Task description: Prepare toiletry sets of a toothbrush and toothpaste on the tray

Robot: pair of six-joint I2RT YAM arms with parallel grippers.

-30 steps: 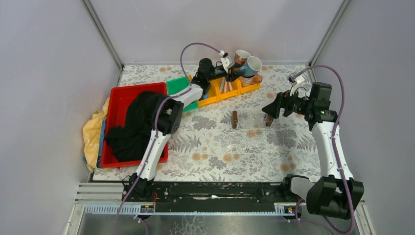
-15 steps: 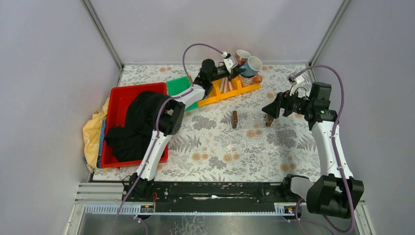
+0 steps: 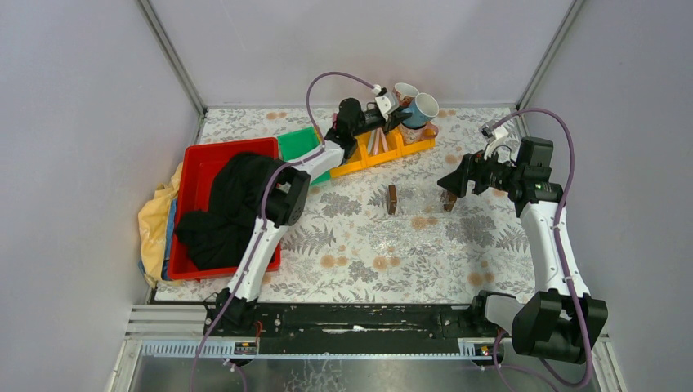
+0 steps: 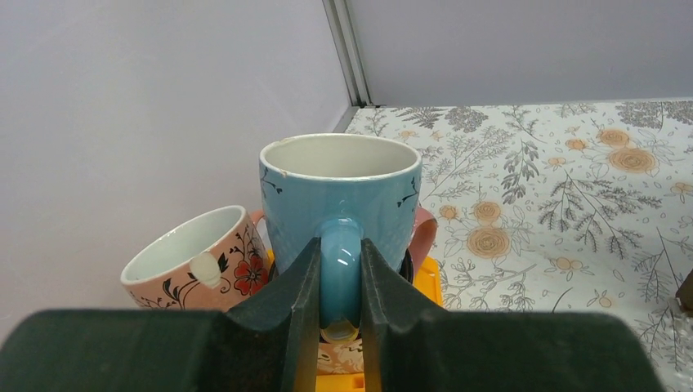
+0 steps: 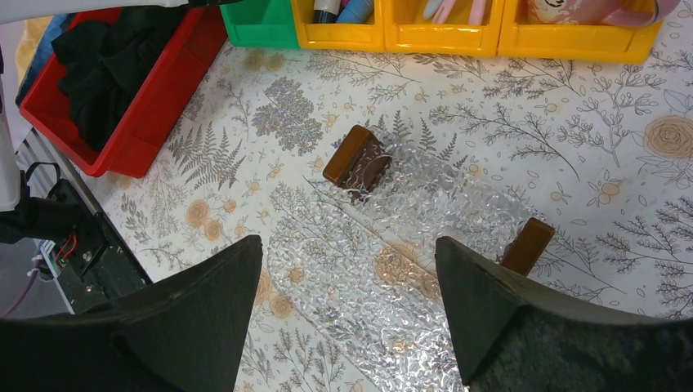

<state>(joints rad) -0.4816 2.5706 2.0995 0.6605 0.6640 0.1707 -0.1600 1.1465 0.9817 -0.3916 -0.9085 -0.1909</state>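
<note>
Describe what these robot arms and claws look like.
Both the left arm and the right arm are slim white tubes linked by chunky black joints. A thin purple cable loops along each. The left gripper and the right gripper have two dark, matte, wedge-shaped fingers.

plain grey walls [image 3: 82,122], metal corner posts [image 3: 172,57], floral-patterned tabletop [image 3: 359,245], even light
</note>
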